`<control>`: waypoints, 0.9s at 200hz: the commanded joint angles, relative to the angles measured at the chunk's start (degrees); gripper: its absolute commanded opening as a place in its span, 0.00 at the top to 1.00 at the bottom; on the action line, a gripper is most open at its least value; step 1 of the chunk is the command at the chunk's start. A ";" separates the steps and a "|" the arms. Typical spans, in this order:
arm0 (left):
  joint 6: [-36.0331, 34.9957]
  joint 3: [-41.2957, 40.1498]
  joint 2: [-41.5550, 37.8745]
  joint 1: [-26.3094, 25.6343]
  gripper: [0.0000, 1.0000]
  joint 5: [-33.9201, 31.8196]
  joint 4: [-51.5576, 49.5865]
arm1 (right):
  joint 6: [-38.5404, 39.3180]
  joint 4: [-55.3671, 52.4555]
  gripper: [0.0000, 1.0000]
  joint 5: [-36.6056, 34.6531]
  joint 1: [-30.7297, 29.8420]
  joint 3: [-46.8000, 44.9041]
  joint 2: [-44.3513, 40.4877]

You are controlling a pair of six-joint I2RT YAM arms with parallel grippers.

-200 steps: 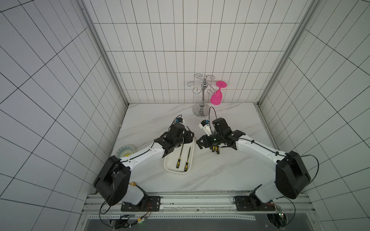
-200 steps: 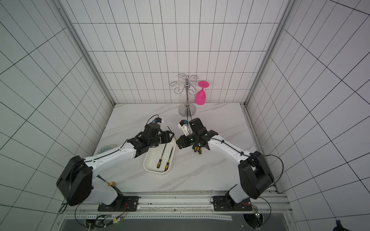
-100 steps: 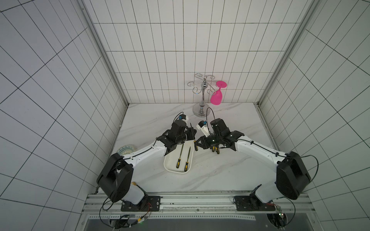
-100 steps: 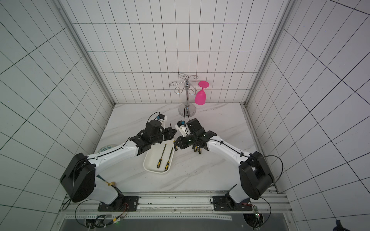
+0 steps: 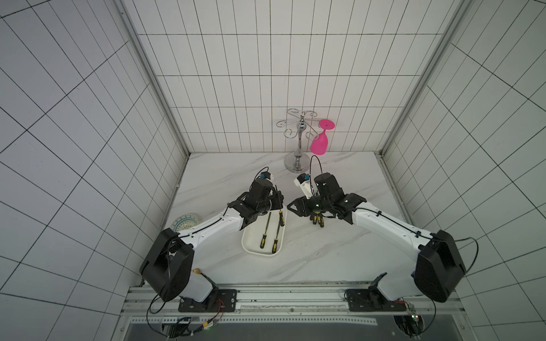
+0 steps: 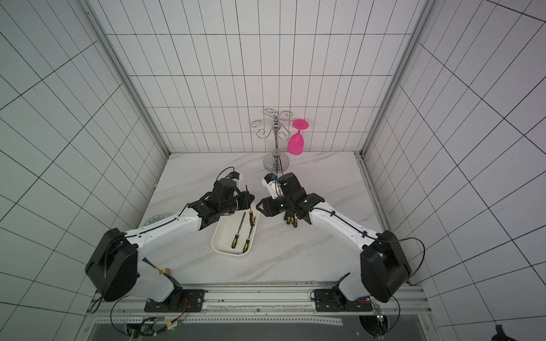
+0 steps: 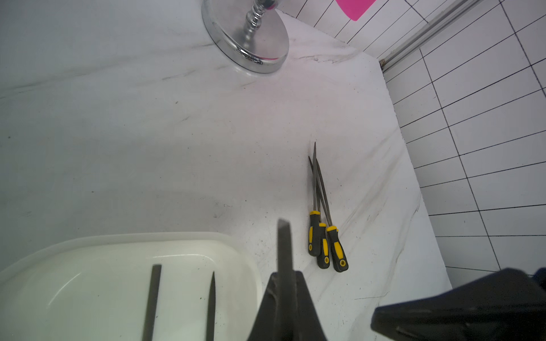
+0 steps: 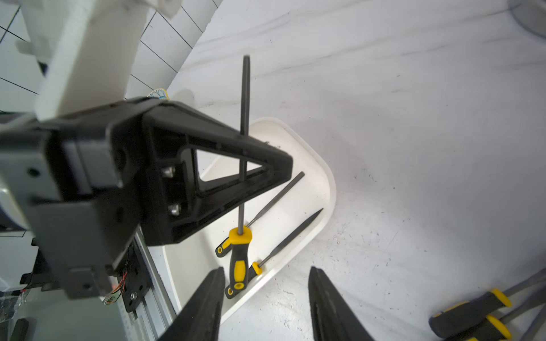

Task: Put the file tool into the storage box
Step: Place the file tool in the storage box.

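Marble tabletop: storage box holds two files. Over its 12 o'clock end, left gripper clenches the file tool by its shaft, handle hanging down. At 3 o'clock, right gripper gapes empty above three spare files.

I could read no text anywhere; dark print on the right arm's white camera housing was too small to make out.
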State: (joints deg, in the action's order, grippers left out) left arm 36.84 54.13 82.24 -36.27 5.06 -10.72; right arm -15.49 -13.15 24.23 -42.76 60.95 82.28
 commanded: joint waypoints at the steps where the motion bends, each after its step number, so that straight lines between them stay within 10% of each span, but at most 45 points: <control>1: -4.38 -1.27 -3.87 0.02 0.94 -2.20 -5.97 | -0.77 1.47 0.50 -4.47 0.30 -0.57 -1.16; 180: -4.06 -1.22 6.97 -3.09 0.63 -4.88 -9.22 | -6.88 -9.77 0.51 -22.37 7.82 -2.59 8.41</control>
State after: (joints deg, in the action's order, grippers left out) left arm 32.75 51.55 88.51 -39.33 1.52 -20.47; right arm -21.74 -17.47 7.29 -36.03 60.20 88.01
